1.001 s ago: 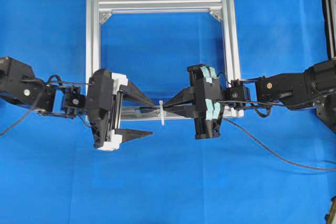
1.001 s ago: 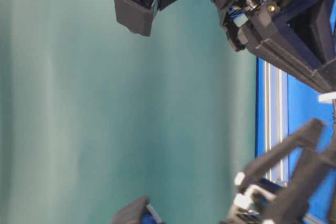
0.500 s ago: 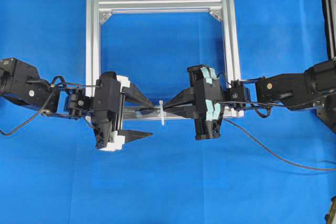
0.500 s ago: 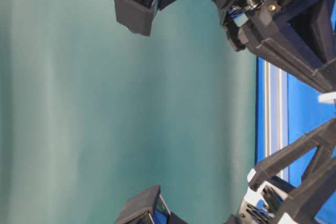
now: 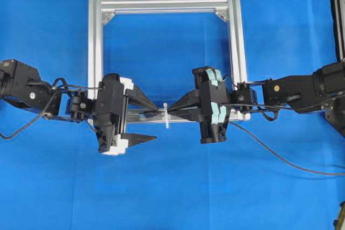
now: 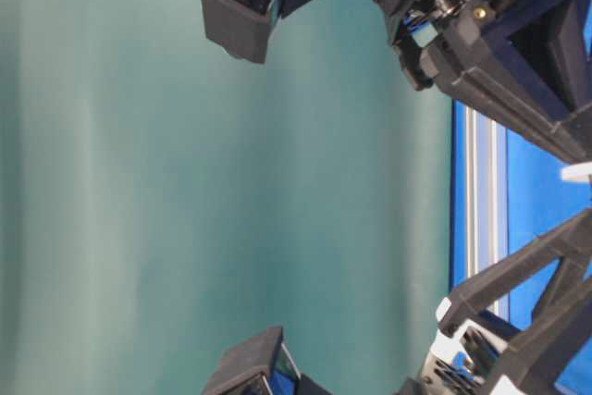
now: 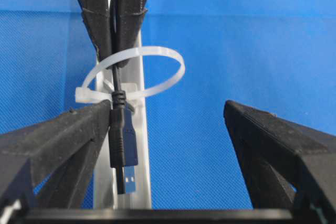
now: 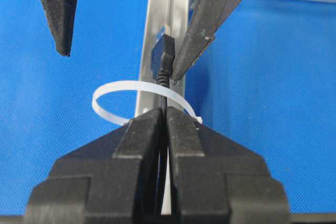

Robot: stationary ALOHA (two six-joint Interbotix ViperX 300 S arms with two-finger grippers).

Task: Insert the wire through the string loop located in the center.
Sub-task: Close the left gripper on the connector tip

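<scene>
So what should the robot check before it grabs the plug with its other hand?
1. Plug through the string loop: ok. In the left wrist view the wire has its plug on the near side of the loop.
2. Right gripper holding the wire: ok, its fingers are pinched shut on the cable just behind the loop.
3. Left gripper ready to grab: ok, its jaws stand wide open.
4. Plug between the left fingers: not ok, it sits right against one finger, not centred.
5. Loop still on the aluminium frame: ok, it stands over the near bar.
6. Plug actually touching that finger: cannot tell.
</scene>
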